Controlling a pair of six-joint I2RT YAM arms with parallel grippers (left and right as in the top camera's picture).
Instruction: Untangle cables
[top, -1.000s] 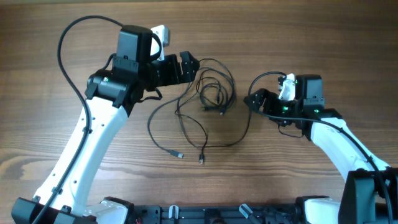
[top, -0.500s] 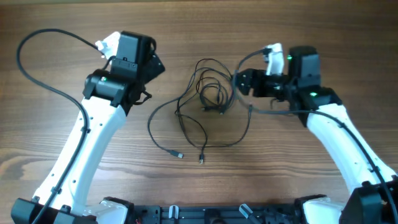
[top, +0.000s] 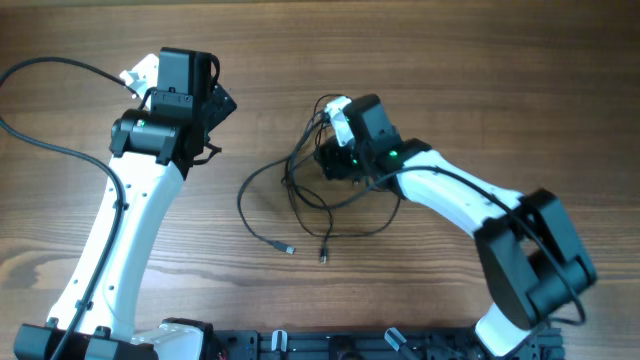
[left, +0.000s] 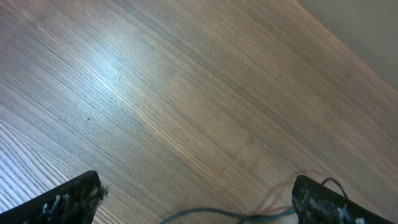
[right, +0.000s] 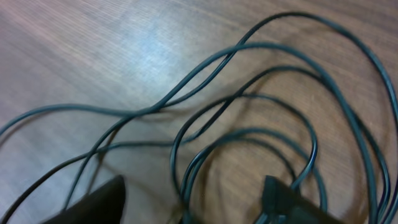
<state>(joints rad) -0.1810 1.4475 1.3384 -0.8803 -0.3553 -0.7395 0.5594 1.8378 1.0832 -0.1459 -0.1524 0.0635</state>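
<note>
Cables (top: 288, 182): we see them bunched mid-table, with plug ends trailing toward 7 o'clock.
Right claw (right: 193, 205): released, its fingers spread astride the loops at the bunch's 1 o'clock.
Left claw (left: 199, 202): released, nothing between its fingers, well apart at the bunch's 10 o'clock.
Table (top: 470, 70): we see brown wood grain.

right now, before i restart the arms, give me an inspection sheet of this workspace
surface: wooden table, brown grain
job's things: thin black cables bunched mid-table, plug ends trailing toward the arm bases
clutter: nothing seen
hands: left hand open, away from the bunch; right hand open, over the bunch
cables: thick arm wire arcs from the left arm
surroundings: pale area beyond the table edge
</note>
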